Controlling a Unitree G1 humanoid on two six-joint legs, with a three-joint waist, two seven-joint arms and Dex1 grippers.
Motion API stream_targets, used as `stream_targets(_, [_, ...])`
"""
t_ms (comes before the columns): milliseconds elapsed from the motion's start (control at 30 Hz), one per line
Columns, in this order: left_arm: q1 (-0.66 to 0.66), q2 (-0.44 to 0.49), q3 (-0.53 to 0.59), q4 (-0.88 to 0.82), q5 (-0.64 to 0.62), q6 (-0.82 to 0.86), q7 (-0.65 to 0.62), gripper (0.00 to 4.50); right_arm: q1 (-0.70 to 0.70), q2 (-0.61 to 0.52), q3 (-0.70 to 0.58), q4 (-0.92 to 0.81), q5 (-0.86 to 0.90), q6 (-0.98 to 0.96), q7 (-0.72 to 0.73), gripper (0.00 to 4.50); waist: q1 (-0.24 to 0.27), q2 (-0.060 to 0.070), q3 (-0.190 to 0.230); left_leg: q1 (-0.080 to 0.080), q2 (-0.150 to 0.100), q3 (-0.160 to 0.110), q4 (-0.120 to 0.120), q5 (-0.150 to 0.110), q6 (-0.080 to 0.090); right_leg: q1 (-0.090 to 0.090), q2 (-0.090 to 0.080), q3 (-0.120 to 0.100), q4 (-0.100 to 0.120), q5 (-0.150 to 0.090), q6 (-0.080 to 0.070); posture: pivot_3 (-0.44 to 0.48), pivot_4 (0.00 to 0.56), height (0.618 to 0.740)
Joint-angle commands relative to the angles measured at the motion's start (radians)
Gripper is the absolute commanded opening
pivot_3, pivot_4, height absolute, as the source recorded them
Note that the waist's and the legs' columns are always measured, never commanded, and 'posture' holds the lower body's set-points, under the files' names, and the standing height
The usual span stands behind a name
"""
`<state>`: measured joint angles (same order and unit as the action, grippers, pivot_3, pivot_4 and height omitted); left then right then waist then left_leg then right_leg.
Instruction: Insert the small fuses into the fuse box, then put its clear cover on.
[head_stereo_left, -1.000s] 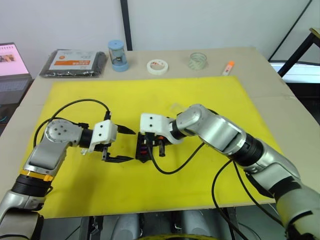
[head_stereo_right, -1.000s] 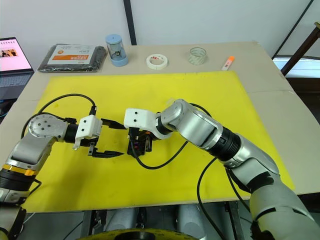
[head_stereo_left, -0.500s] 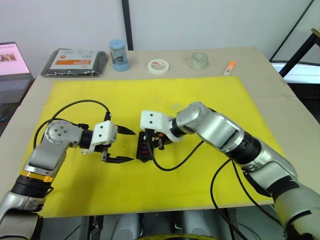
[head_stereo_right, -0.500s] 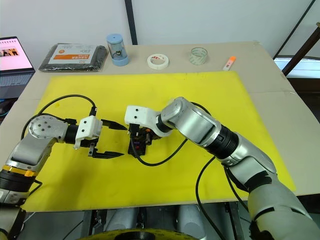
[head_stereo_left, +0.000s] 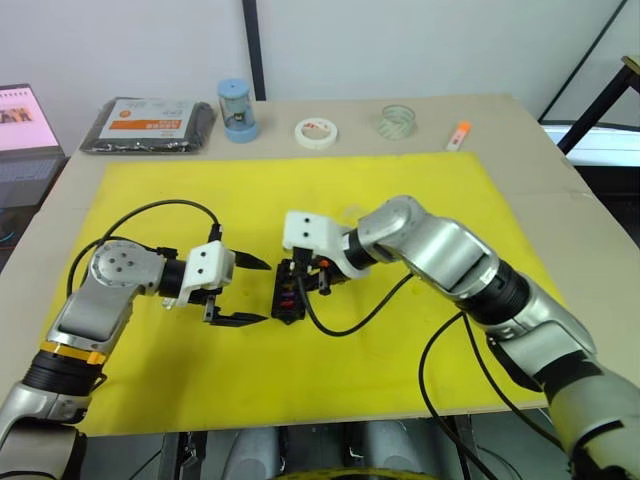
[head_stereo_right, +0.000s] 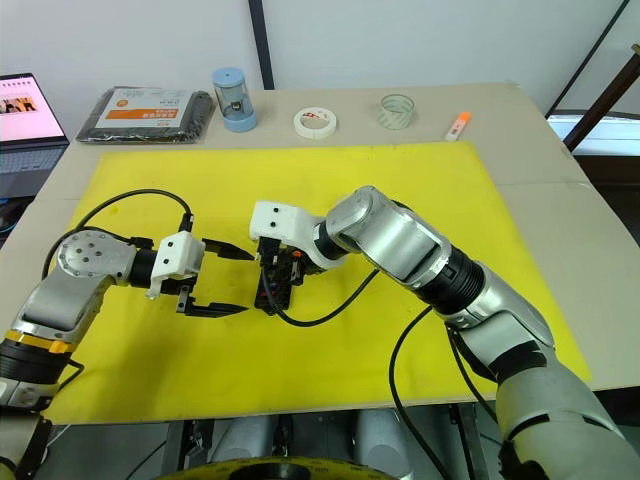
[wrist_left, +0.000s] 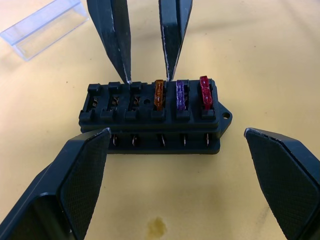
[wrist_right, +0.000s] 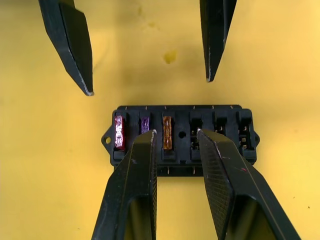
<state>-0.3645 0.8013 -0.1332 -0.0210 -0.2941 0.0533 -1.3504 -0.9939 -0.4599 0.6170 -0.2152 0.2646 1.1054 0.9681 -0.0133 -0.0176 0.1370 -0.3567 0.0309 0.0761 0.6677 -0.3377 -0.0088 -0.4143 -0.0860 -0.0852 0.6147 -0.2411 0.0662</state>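
The fuse box (wrist_left: 152, 116) lies on the yellow mat (head_stereo_left: 400, 360) near the middle of the surface (head_stereo_left: 540, 160), between the two grippers. Three of its six slots hold small fuses — an orange one (wrist_left: 159, 94), a purple one (wrist_left: 180, 94) and a red one (wrist_left: 204, 92) — side by side at one end of the row, while the other three slots stand empty. The right gripper (wrist_right: 176, 137) hangs right over the box, its two black fingers a little apart and holding nothing; in the left wrist view its tips come down just behind the row, one by an empty slot and one between the orange and purple fuses. The left gripper (head_stereo_left: 246, 291) sits just to the left of the box with its fingers spread wide and empty, pointing at the box without touching it. The clear cover (wrist_left: 44, 27) lies on the mat beyond the box, apart from it, on the far side from the left gripper. Along the back edge of the surface, off the mat, are a flat black packet with an orange and white label (head_stereo_left: 148, 125) whose writing is too small to read, a blue cylinder (head_stereo_left: 236, 110), a white tape roll (head_stereo_left: 315, 131) with small red print that I cannot make out, a clear tape roll (head_stereo_left: 397, 122) and a small orange and white marker (head_stereo_left: 458, 134).
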Motion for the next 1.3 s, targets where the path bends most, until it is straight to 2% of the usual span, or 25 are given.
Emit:
stream_targets(33, [-0.006, 0.008, 0.022, -0.019, -0.008, -0.002, 0.000, 4.50, -0.012, 0.016, -0.051, -0.039, 0.027, -0.011, -0.004, 0.47, 0.000, 0.000, 0.000, 0.000, 0.000, 0.000, 0.000, 0.000, 0.000, 0.000, 0.000, 0.000, 0.000, 0.000, 0.000, 0.000, 0.150, 0.740])
stream_targets(67, [-0.006, 0.009, 0.023, -0.019, -0.009, 0.000, 0.001, 4.50, -0.011, 0.019, -0.052, -0.040, 0.029, -0.011, -0.004, 0.11, 0.000, 0.000, 0.000, 0.000, 0.000, 0.000, 0.000, 0.000, 0.000, 0.000, 0.000, 0.000, 0.000, 0.000, 0.000, 0.000, 0.150, 0.740])
stream_targets(100, [-0.006, 0.009, 0.024, -0.019, -0.010, 0.003, 0.001, 4.50, -0.007, 0.020, -0.050, -0.041, 0.031, -0.012, -0.007, 0.05, 0.000, 0.000, 0.000, 0.000, 0.000, 0.000, 0.000, 0.000, 0.000, 0.000, 0.000, 0.000, 0.000, 0.000, 0.000, 0.000, 0.150, 0.740])
stream_targets(967, [-0.008, 0.014, 0.026, -0.029, -0.011, 0.017, 0.006, 4.50, 0.105, -0.015, 0.060, 0.077, -0.062, -0.161, 0.014, 0.05, 0.000, 0.000, 0.000, 0.001, 0.000, 0.000, 0.000, 0.000, 0.000, 0.001, 0.000, 0.000, 0.000, 0.000, 0.000, 0.000, 0.150, 0.740])
stream_targets(1133, [-0.009, 0.022, 0.049, -0.042, -0.031, 0.051, 0.015, 4.50, 0.071, -0.001, -0.054, 0.032, 0.007, -0.134, 0.036, 0.05, 0.001, 0.000, 0.000, 0.001, 0.001, 0.000, 0.000, 0.000, 0.000, 0.001, 0.000, 0.000, 0.000, 0.000, 0.000, 0.000, 0.150, 0.740])
stream_targets(1300, [-0.028, 0.051, 0.106, -0.055, -0.087, 0.141, 0.014, 4.50, 0.060, -0.054, -0.189, -0.049, 0.072, -0.153, 0.069, 0.05, 0.001, 0.000, 0.000, -0.001, 0.001, -0.001, 0.000, 0.000, 0.000, 0.000, 0.000, 0.000, 0.000, 0.000, 0.000, 0.000, 0.150, 0.740])
